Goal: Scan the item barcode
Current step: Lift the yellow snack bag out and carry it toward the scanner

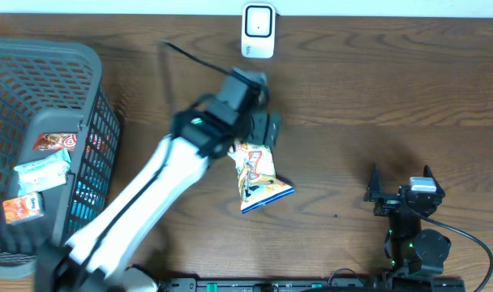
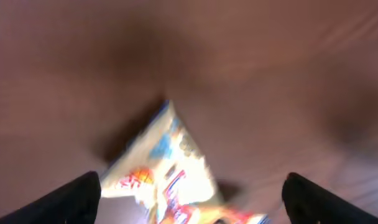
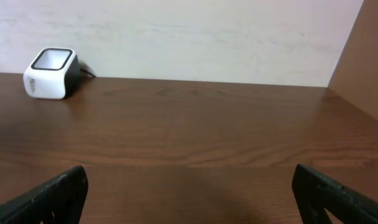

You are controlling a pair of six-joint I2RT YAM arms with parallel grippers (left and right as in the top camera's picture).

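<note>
Snack packet [image 1: 261, 182] lay on the tabletop [image 1: 376, 97], well short of the scanner [image 1: 258, 31]. Left claw [image 1: 269, 126] stood wide open over it, holding nothing. Right claw [image 1: 402, 193] stood open and empty. Judged step: pick-up. Next move calls for gripping the packet and presenting its barcode to the scanner.

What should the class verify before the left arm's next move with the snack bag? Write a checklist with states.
1. Left gripper open: ok.
2. Snack bag on table beneath it, not gripped: ok.
3. Barcode facing up: cannot tell.
4. Scanner upright at table's far edge: ok.
5. Right gripper open, away from bag: ok.
</note>
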